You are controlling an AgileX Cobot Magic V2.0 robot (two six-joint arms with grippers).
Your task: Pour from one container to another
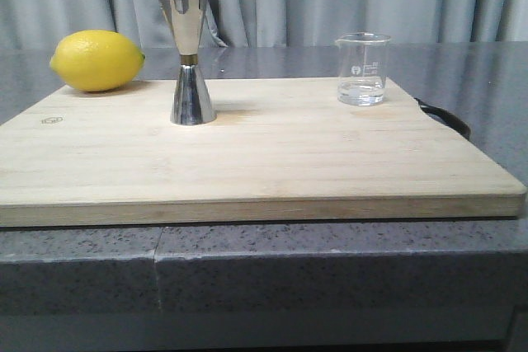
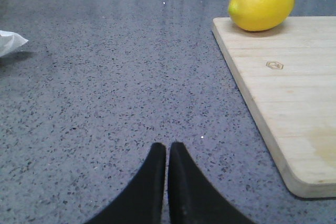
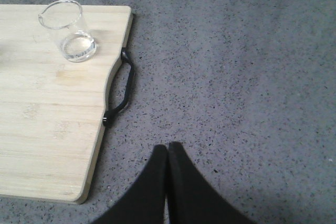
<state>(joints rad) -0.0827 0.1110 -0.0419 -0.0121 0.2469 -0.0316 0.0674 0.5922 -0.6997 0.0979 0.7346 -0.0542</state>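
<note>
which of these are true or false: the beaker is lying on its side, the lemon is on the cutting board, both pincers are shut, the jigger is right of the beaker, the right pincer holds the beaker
1. The beaker is lying on its side. False: it stands upright on the cutting board.
2. The lemon is on the cutting board. True.
3. Both pincers are shut. True: the left pincer and the right pincer each show fingertips pressed together over the countertop.
4. The jigger stands right of the beaker in the front view. False: it stands left of the beaker, between it and the lemon.
5. The right pincer holds the beaker. False: it holds nothing, and is off the board, apart from the beaker.
</note>
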